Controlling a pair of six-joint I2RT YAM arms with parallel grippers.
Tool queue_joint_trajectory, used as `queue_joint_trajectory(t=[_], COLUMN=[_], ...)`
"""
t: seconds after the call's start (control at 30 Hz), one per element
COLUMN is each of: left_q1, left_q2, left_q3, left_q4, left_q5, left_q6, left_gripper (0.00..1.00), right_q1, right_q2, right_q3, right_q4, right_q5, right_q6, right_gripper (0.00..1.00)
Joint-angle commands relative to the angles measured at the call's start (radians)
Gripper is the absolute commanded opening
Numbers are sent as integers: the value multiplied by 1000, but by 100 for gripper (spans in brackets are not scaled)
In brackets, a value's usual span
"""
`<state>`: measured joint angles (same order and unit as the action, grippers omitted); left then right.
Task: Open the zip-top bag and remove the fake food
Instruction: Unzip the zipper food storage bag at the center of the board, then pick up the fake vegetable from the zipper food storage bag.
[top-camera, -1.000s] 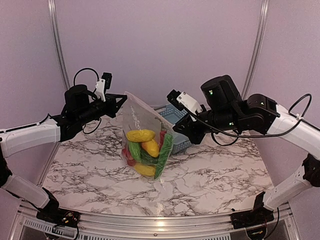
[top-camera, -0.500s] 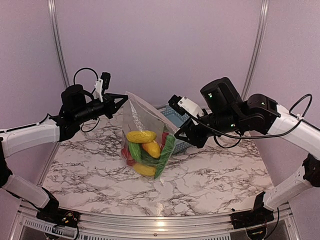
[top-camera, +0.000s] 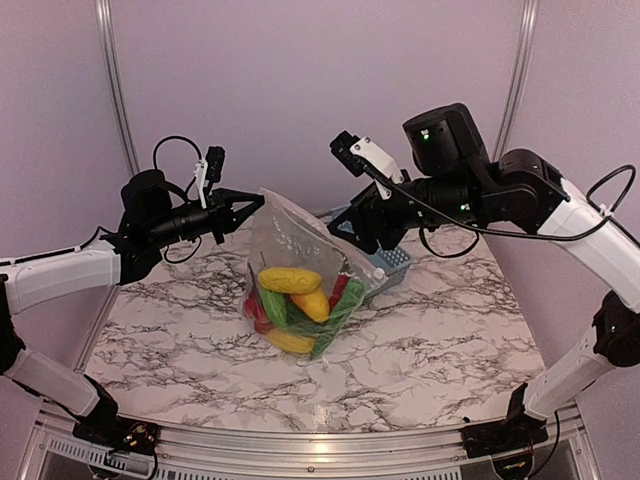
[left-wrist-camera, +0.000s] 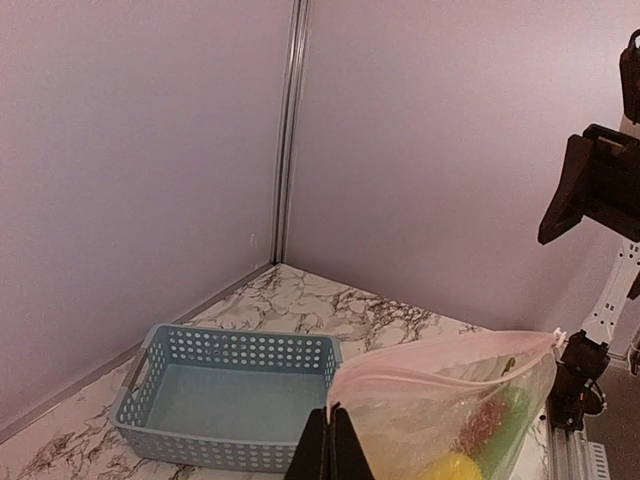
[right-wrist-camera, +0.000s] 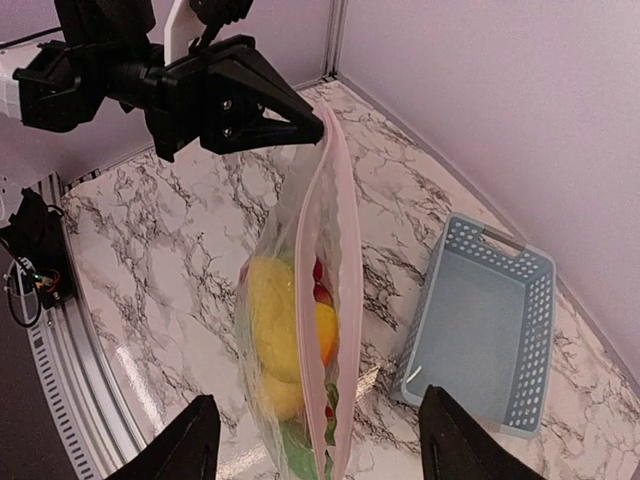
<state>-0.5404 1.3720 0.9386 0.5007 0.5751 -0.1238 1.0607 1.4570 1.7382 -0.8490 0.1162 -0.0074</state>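
Note:
The clear zip-top bag (top-camera: 300, 262) hangs by its left top corner from my left gripper (top-camera: 257, 203), which is shut on that corner (left-wrist-camera: 336, 418). Its lower end rests on the marble table. Inside lies the fake food: a yellow corn (top-camera: 289, 279), green pieces (top-camera: 344, 301) and red ones (top-camera: 256, 310). In the right wrist view the bag's pink zip edge (right-wrist-camera: 327, 250) runs below me, parted by a narrow gap over the yellow food (right-wrist-camera: 270, 300). My right gripper (top-camera: 368, 232) hovers above the bag's right end, open (right-wrist-camera: 325, 450), holding nothing.
A blue-grey lattice basket (left-wrist-camera: 230, 392) stands on the table behind the bag, at the back right (right-wrist-camera: 490, 320). Pale walls with metal posts close in the table's back corners. The right arm's dark links (left-wrist-camera: 600, 190) rise on the far side of the bag.
My right gripper has opened, let go of the bag's right edge and risen up and back. The bag has sagged toward the right. The left gripper still holds its corner.

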Motion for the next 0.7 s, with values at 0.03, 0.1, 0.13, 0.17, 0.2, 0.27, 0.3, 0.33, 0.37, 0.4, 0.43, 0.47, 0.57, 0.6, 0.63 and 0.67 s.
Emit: queue_joint_trajectory(t=[0.03, 0.1, 0.13, 0.17, 0.2, 0.27, 0.3, 0.33, 0.37, 0.4, 0.43, 0.47, 0.57, 0.6, 0.63, 0.67], left_q1=[-1, -1, -1, -2, -3, -3, -3, -3, -3, -4, -4, -4, -6, -7, -8, -9], left_q2=[12, 4, 4, 4, 3, 2, 1, 2, 2, 2, 1, 1, 6, 7, 10, 10], left_q3=[-8, -11, -12, -12, -12, -12, -13, -12, -11, -11, -13, -15, -12, -10, -9, -9], left_q4=[35, 30, 26, 23, 22, 19, 19, 17, 13, 12, 11, 14, 19, 20, 25, 29], left_q5=[21, 17, 16, 18, 18, 18, 18, 18, 18, 19, 19, 19, 24, 24, 25, 26], left_q6=[7, 13, 16, 18, 19, 21, 23, 23, 25, 28, 29, 29, 28, 29, 30, 28], left_gripper=[0, 0, 0, 0, 0, 0, 0, 0, 0, 0, 0, 0, 0, 0, 0, 0], right_q1=[-13, -26, -33, -38, -42, -50, -53, -59, -62, -67, -69, -70, -72, -74, -74, -74], right_q2=[49, 75, 85, 95, 104, 116, 123, 130, 141, 151, 164, 178, 203, 210, 215, 218], right_q3=[121, 157, 176, 187, 196, 211, 217, 223, 228, 236, 247, 259, 276, 277, 277, 276], right_q4=[-21, -32, -37, -41, -45, -44, -44, -42, -38, -39, -42, -45, -50, -50, -49, -47], right_q5=[35, 22, 18, 14, 9, -5, -15, -24, -33, -39, -47, -52, -57, -66, -79, -85], right_q6=[-16, -16, -16, -16, -16, -13, -12, -11, -10, -8, -5, -4, 3, 3, 3, 24], right_gripper=[59, 52, 49, 43, 40, 33, 30, 28, 26, 23, 21, 20, 15, 14, 13, 13])
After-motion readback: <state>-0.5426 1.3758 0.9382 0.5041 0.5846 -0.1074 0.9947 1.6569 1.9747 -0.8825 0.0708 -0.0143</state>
